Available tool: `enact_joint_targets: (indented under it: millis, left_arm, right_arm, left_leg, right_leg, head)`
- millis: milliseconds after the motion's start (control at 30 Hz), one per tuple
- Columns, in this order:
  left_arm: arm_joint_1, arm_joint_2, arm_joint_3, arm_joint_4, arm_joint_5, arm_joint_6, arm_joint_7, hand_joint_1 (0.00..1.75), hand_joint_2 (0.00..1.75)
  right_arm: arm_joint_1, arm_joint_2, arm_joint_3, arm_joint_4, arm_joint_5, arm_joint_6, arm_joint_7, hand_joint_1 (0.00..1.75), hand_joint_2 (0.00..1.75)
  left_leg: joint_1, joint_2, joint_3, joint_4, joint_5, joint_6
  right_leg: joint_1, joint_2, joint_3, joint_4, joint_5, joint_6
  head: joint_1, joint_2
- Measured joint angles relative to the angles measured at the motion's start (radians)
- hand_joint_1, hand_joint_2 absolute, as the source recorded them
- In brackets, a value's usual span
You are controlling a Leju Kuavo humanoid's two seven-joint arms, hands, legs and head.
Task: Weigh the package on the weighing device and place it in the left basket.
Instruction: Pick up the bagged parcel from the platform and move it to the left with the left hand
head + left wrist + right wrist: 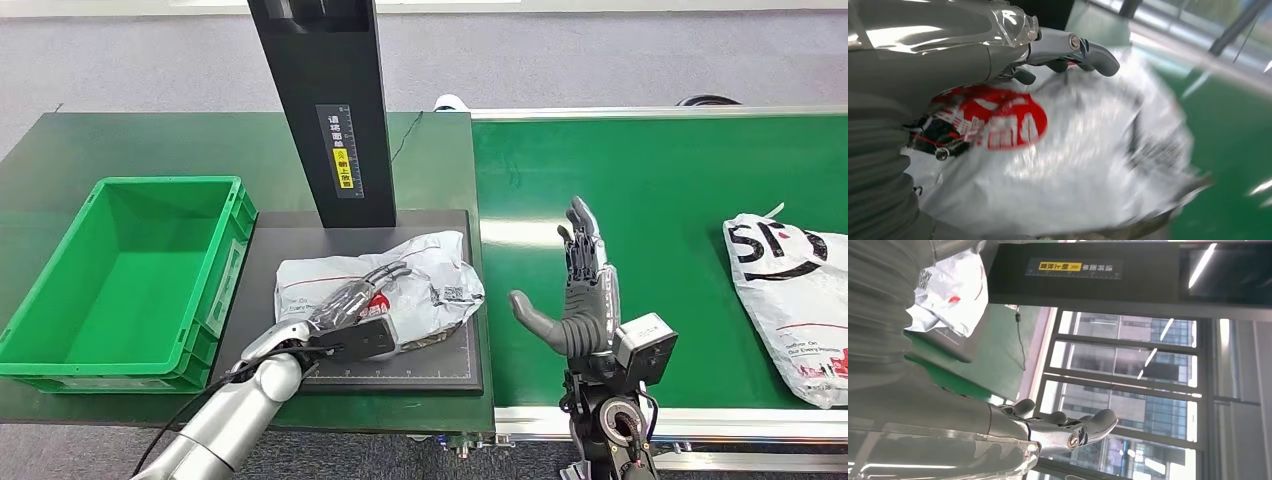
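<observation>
**Package on the scale, left hand laid over it**

The crumpled white plastic mailer package with the red round logo [385, 285] lies on the flat black weighing platform [440, 368] at the foot of the black upright column [322, 100]. The left hand [352, 305] rests on top of it, fingers [1098, 52] stretched along the film. They have not closed on it, so it is not gripped.

The right hand [580, 290] stands upright over the green conveyor belt [650, 180], fingers apart, holding nothing. A second white printed mailer bag [795, 300] waits further along the belt.

I judge weighing to be in hand. Next, the left hand must gather the slippery film securely, lift, and carry it left into the open green plastic crate [60, 365] on the dark green counter [60, 140].
</observation>
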Motion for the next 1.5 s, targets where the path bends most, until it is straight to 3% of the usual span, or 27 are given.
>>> enact_joint_targets:
  millis: [200,700,867,900,1033,1100,1500]
  left_arm:
    - [-0.065,0.026,-0.058,0.075,-0.029,-0.080,-0.040,0.00,1.75]
    - [-0.119,0.043,-0.109,0.133,-0.032,-0.121,-0.059,0.00,1.75]
    - [-0.141,0.045,-0.135,0.159,-0.062,-0.134,-0.028,0.00,1.75]
    - [-0.147,0.044,-0.143,0.165,-0.077,-0.129,-0.014,0.09,1.75]
    - [-0.163,0.041,-0.173,0.191,-0.116,-0.103,0.016,1.67,1.75]
    - [-0.168,0.040,-0.179,0.200,-0.119,-0.092,0.015,1.75,1.75]
    - [-0.182,0.041,-0.192,0.211,-0.093,-0.051,-0.064,1.75,1.75]
  right_arm:
    - [0.002,0.001,-0.019,0.000,0.002,0.000,0.010,0.00,1.75]
    - [0.010,0.001,-0.037,-0.002,0.002,0.002,0.016,0.00,1.75]
    - [0.022,0.001,-0.044,-0.010,0.004,0.000,0.023,0.00,1.75]
    - [0.024,0.001,-0.046,-0.011,0.006,-0.001,0.024,0.00,1.75]
    - [0.035,0.002,-0.052,-0.013,0.014,-0.004,0.027,0.00,1.75]
    - [0.038,0.002,-0.054,-0.014,0.015,-0.004,0.027,0.00,1.75]
    - [0.043,0.002,-0.068,-0.017,0.019,-0.001,0.037,0.00,1.75]
  left_leg:
    - [0.000,0.000,0.000,0.000,0.000,0.000]
    - [0.000,0.000,0.000,0.000,0.000,0.000]
    - [0.000,0.000,0.000,0.000,0.000,0.000]
    - [0.000,0.000,0.000,0.000,0.000,0.000]
    - [0.000,0.000,0.001,0.000,0.000,0.000]
    - [0.000,0.000,0.002,0.000,0.000,0.000]
    - [0.000,0.000,0.003,0.000,0.000,0.000]
  right_leg:
    - [0.000,0.000,0.000,0.000,0.000,0.000]
    - [0.000,0.000,0.000,0.000,0.000,0.000]
    - [0.000,0.000,0.000,0.000,0.000,0.000]
    - [0.000,0.000,0.001,0.000,0.000,0.000]
    - [0.000,0.000,0.002,0.000,0.000,0.000]
    - [0.000,0.000,0.002,0.000,0.000,0.000]
    - [0.000,0.000,0.004,0.000,0.000,0.000]
  head:
    - [0.000,0.000]
    - [0.000,0.000]
    - [0.000,0.000]
    - [0.000,0.000]
    - [0.000,0.000]
    - [0.000,0.000]
    - [0.000,0.000]
